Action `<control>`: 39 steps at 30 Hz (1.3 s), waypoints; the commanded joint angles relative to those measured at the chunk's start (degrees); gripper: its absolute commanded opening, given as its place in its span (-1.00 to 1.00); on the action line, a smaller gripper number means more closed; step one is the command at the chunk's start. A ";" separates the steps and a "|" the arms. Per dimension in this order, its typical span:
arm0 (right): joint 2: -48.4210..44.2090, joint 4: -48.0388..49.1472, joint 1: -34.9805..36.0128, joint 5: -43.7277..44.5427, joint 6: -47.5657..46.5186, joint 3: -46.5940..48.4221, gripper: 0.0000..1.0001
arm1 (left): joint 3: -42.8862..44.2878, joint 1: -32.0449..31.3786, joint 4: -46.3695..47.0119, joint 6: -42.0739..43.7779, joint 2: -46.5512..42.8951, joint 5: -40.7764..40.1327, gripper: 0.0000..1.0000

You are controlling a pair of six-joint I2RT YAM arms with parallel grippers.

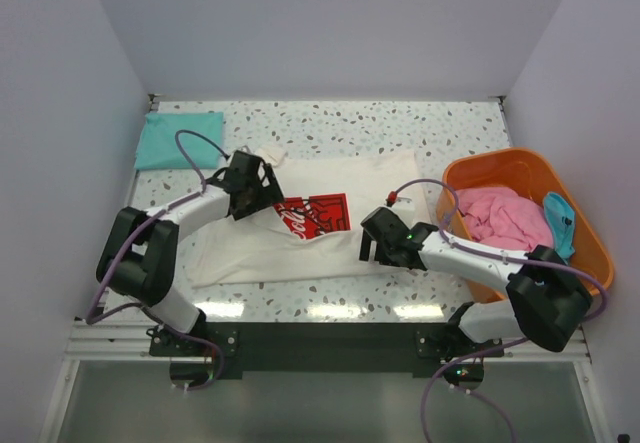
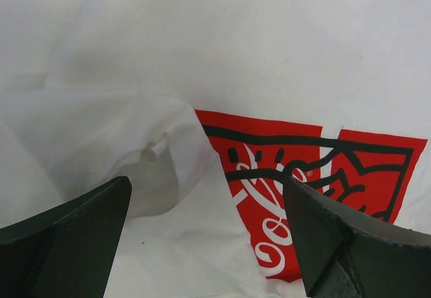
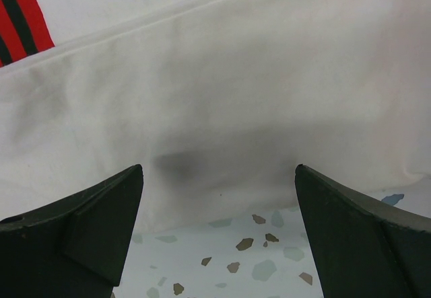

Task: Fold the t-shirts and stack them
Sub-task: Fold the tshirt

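The cream t-shirt [image 1: 255,248] lies spread across the middle of the tabletop [image 1: 400,128], with a rumpled fold beside its red print [image 2: 283,197]. It looks like light, limp cloth, likely to sag and slide, so it is best pinched at hem or sleeve, both sides together. The left gripper [image 2: 205,200] hovers over that fold and the right gripper [image 3: 219,177] over the near edge. Both jaws are wide and empty.

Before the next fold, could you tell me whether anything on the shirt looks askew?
Yes: a rumpled flap of the cream shirt covers one edge of the red print, so the cloth isn't flat there.
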 commanded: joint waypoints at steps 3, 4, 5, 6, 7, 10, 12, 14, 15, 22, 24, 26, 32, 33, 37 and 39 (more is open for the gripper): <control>0.20 0.24 0.12 2.15 1.88 0.68 0.97 | 4.48 -0.21 3.81 2.44 3.85 1.15 1.00; 0.20 0.24 0.12 2.15 1.97 0.76 0.97 | 4.40 -0.21 4.34 2.35 4.12 1.69 1.00; 0.37 0.15 0.12 2.24 1.97 0.77 0.97 | 4.57 -0.30 5.30 2.09 4.47 2.04 1.00; 0.37 0.24 0.12 2.24 1.97 0.68 0.97 | 4.75 -0.30 5.66 2.00 4.65 1.61 1.00; 0.55 0.32 0.12 2.16 1.97 0.76 0.97 | 5.27 -0.30 5.49 1.91 5.00 1.26 1.00; 1.25 0.41 0.12 2.15 1.79 1.29 0.97 | 8.52 -0.39 4.08 1.21 6.67 1.69 1.00; 1.95 0.41 0.12 2.15 1.62 1.47 0.97 | 10.19 -0.47 4.34 0.77 7.28 2.22 1.00; 2.39 0.59 0.12 2.24 1.62 1.56 0.97 | 12.74 -0.38 3.64 0.16 8.68 2.22 1.00; 2.92 0.68 0.03 2.42 1.70 1.56 0.97 | 13.79 -0.38 3.03 -0.02 9.39 1.87 1.00; 4.15 0.06 0.12 2.07 1.18 2.35 0.97 | 24.59 -0.38 1.43 1.91 17.90 -1.03 1.00; 3.98 0.06 0.03 1.98 1.18 2.35 0.97 | 26.71 -0.38 1.79 4.01 19.40 -0.51 1.00; 3.80 0.76 0.12 1.72 1.09 1.91 0.97 | 30.49 -0.47 -1.54 5.59 20.03 -0.59 1.00; 4.85 0.94 0.12 0.84 0.39 1.91 0.97 | 20.33 -0.74 0.39 7.01 4.76 -2.08 1.00; 4.86 1.20 0.12 0.66 0.39 1.82 0.97 | 18.39 -0.74 0.13 6.83 2.56 -3.22 1.00; 5.12 0.77 0.12 0.75 -0.31 1.73 0.97 | 7.16 -0.74 -2.77 6.05 -7.10 -4.37 1.00; 5.12 0.59 0.12 0.83 -0.49 1.73 0.97 | 2.84 -0.74 -3.56 5.61 -9.14 -4.89 1.00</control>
